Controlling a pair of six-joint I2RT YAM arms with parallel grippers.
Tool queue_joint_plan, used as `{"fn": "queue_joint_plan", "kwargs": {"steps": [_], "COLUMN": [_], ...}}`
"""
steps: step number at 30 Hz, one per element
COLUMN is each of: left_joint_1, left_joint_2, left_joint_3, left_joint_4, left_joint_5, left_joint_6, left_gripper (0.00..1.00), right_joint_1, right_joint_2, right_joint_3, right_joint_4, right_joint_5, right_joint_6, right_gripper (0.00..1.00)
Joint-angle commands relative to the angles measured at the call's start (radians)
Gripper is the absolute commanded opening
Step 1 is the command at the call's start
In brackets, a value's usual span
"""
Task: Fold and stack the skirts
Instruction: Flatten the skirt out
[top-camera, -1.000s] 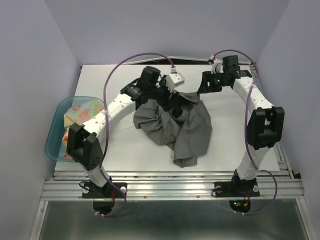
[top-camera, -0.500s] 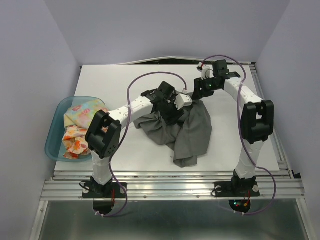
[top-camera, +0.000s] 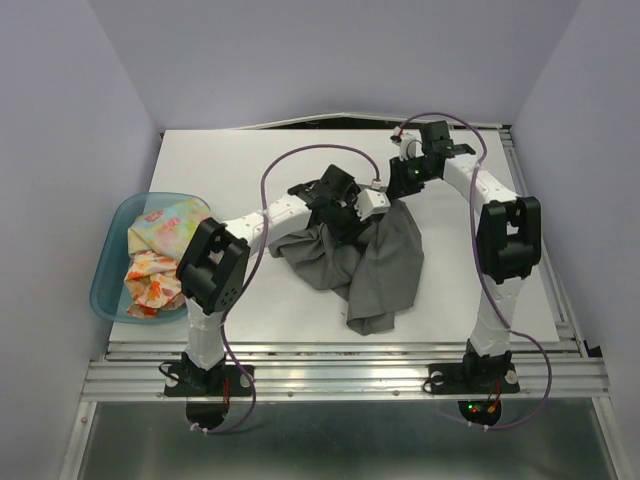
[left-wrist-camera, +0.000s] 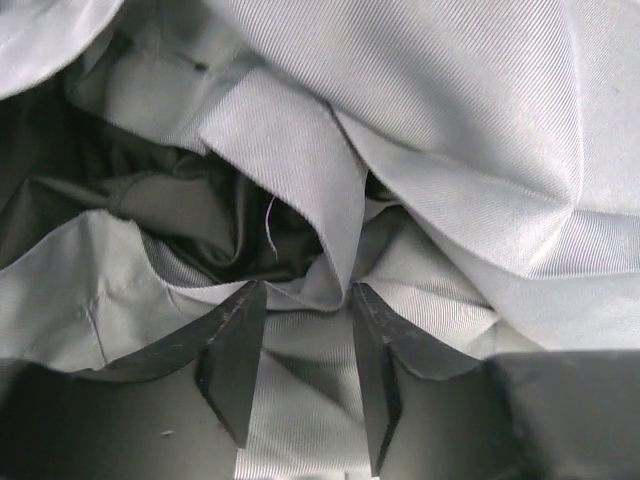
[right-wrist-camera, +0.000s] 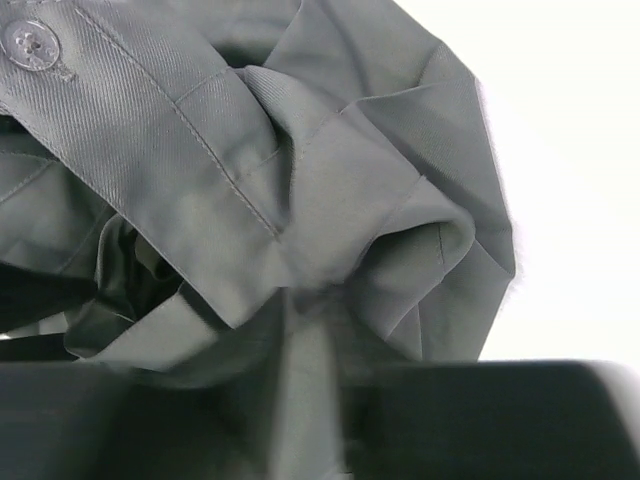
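— Where do we have the grey skirt (top-camera: 375, 265)?

— Crumpled on the table (top-camera: 230, 160), with its far edge bunched up around both our sets of fingers and the rest of the heap trailing toward our bases.

— What is our left gripper (left-wrist-camera: 305, 298) doing?

— It is pushed down into the cloth. A raised fold runs between its two dark fingers (left-wrist-camera: 232, 365), and we are closing them on it. Deep creases and a dark hollow lie just beyond the tips.

— And our right gripper (right-wrist-camera: 310, 335)?

— Its fingers show only as a dark blur in the wrist view. A pale strip of the same skirt sits in the narrow gap between them, so we are closing on a fold there too. A stitched band with a button (right-wrist-camera: 30, 42) lies above and to the left of those fingers. Bare table shows to their right.

— How close are the two grips?

— Near each other, at the far edge of the heap.

— The other two?

— Well away to the left of our left fingers, in the basin (top-camera: 103, 275). The pastel flowered skirt (top-camera: 165, 222) lies at its far end. The white skirt with orange flowers (top-camera: 150, 282) lies nearer us.
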Motion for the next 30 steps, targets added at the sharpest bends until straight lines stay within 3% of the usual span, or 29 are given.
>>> {"fn": "queue_joint_plan", "kwargs": {"steps": [1,4,7,8,12,13,14,17,30], "left_joint_1": [-0.012,-0.014,-0.014,-0.014,-0.014,-0.012,-0.014,-0.014,-0.012], "left_joint_2": [-0.011,-0.011,-0.028,-0.047,-0.080,-0.084,-0.087,-0.088,-0.073], "left_joint_3": [0.015,0.012,0.003,-0.003,-0.037,-0.040,-0.041,-0.044,-0.021], "left_joint_4": [0.042,0.042,0.032,0.032,0.025,0.022,0.021,0.024,0.033], "left_joint_5": [0.023,0.026,0.044,0.048,0.048,0.043,0.041,0.040,0.021], "left_joint_6": [0.030,0.039,0.053,0.059,0.070,0.071,0.073,0.074,0.074], "left_gripper": [0.44,0.36,0.26,0.17,0.05,0.02,0.00,0.00,0.00], "right_joint_1": [0.006,0.006,0.006,0.006,0.006,0.006,0.006,0.006,0.006], "right_joint_2": [0.014,0.019,0.017,0.011,0.011,0.014,0.019,0.049,0.114], "right_joint_3": [0.069,0.075,0.086,0.087,0.095,0.099,0.104,0.136,0.107], "right_joint_4": [0.012,0.018,0.018,0.020,0.020,0.008,-0.003,-0.070,-0.081], "right_joint_5": [-0.022,-0.018,-0.009,-0.007,-0.004,-0.001,0.005,0.005,-0.014], "right_joint_6": [0.035,0.058,0.068,0.077,0.134,0.172,0.181,0.232,0.312], "right_gripper": [0.19,0.01,0.01,0.01,0.01,0.27,0.40,0.56,0.53]}}
